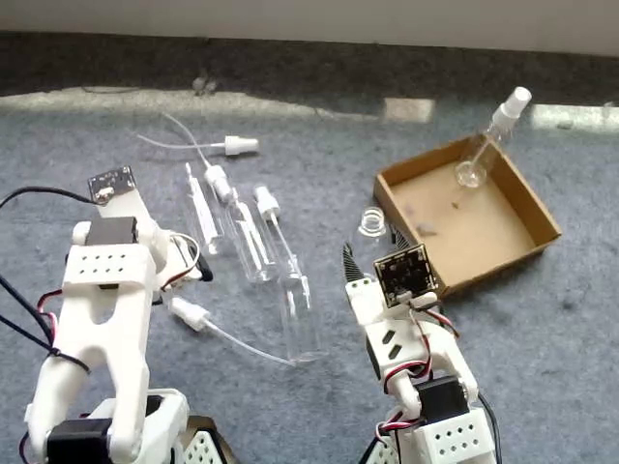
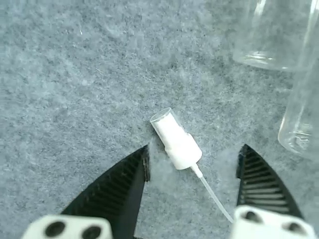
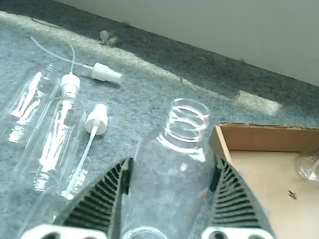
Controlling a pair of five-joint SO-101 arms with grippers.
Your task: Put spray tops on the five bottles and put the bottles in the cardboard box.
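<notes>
My right gripper (image 1: 375,249) is shut on a clear bottle (image 3: 172,169) with an open neck (image 1: 370,222), held just beside the cardboard box (image 1: 527,208). One bottle with a spray top (image 1: 488,145) leans on the box's far wall. My left gripper (image 2: 194,157) is open and straddles a loose white spray top (image 2: 177,142) lying on the carpet, its tube trailing away (image 1: 242,343). Several clear bottles (image 1: 242,227) lie side by side between the arms, none of them with tops on. Another loose spray top (image 1: 237,145) lies farther back.
Grey carpet covers the table. A topless bottle (image 1: 300,314) lies close to the trailing tube, between the two arms. The box's floor (image 3: 259,164) is mostly bare. A wall edge runs along the far side.
</notes>
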